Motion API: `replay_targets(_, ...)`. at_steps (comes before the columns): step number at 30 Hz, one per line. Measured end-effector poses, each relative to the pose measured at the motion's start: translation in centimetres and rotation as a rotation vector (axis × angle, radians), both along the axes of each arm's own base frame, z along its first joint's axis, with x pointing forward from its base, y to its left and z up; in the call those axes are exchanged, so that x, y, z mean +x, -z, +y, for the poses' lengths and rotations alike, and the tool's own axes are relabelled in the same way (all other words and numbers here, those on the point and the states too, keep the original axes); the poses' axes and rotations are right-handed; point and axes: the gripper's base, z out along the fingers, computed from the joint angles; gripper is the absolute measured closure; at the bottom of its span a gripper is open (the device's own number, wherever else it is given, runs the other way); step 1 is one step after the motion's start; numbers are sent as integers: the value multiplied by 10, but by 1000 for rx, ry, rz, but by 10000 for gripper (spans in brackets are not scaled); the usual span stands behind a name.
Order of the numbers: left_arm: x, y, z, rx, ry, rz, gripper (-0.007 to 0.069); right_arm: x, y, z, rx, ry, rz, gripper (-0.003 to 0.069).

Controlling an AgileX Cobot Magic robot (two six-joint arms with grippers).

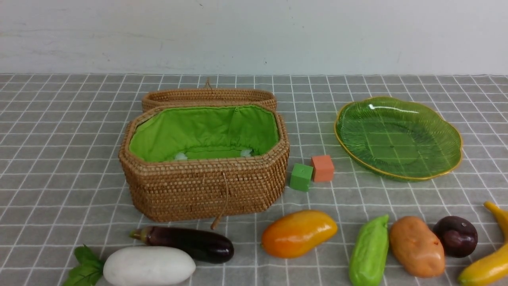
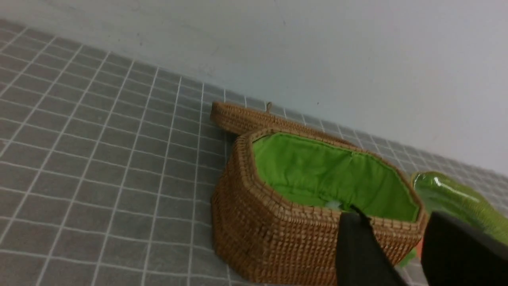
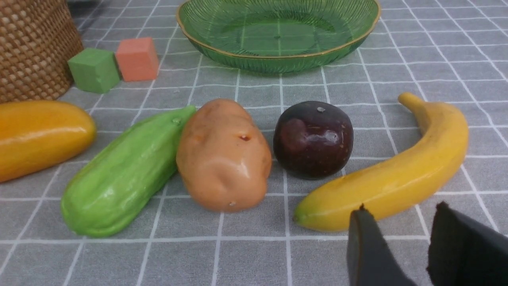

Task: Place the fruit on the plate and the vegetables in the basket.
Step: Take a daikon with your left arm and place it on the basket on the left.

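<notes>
The open basket (image 1: pixel 204 186) with green lining stands left of centre, and the empty green plate (image 1: pixel 397 135) lies to its right. Along the near edge lie the white radish (image 1: pixel 149 265), eggplant (image 1: pixel 190 243), mango (image 1: pixel 298 233), green gourd (image 1: pixel 370 250), potato (image 1: pixel 416 246), round purple fruit (image 1: pixel 455 236) and banana (image 1: pixel 490 262). Neither arm shows in the front view. My left gripper (image 2: pixel 395 222) hangs open and empty on the near side of the basket (image 2: pixel 278 234). My right gripper (image 3: pixel 401 210) is open and empty just short of the banana (image 3: pixel 397 178).
A green cube (image 1: pixel 301 176) and an orange cube (image 1: pixel 322 168) sit between the basket and the plate. The basket's woven lid (image 1: pixel 208 95) lies folded back behind it. A white wall closes off the far side of the checked grey cloth.
</notes>
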Motion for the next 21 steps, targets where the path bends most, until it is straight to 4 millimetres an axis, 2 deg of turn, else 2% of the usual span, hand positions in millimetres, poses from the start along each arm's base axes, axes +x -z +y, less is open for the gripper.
replay_targets(5,11,10,-2,-3,-6,123,386,0,0,0,0,0,0,418)
replay_targets(10,31,28,-13,-96,0,373,385,0,0,0,0,0,0,418)
replay_targets(12,43,34,-21,-110,2,524,377,0,0,0,0,0,0,418)
replay_targets(13,44,34,-22,-108,5,529,376,0,0,0,0,0,0,418)
replay_targets(16,66,38,-35,-96,-13,727,330,0,0,0,0,0,0,418)
replay_targets(18,79,38,-40,-94,-34,790,293,0,0,0,0,0,0,418)
replay_targets(20,101,43,-48,-89,-55,865,225,0,0,0,0,0,0,418)
replay_targets(21,102,43,-48,-90,-58,871,219,0,0,0,0,0,0,418)
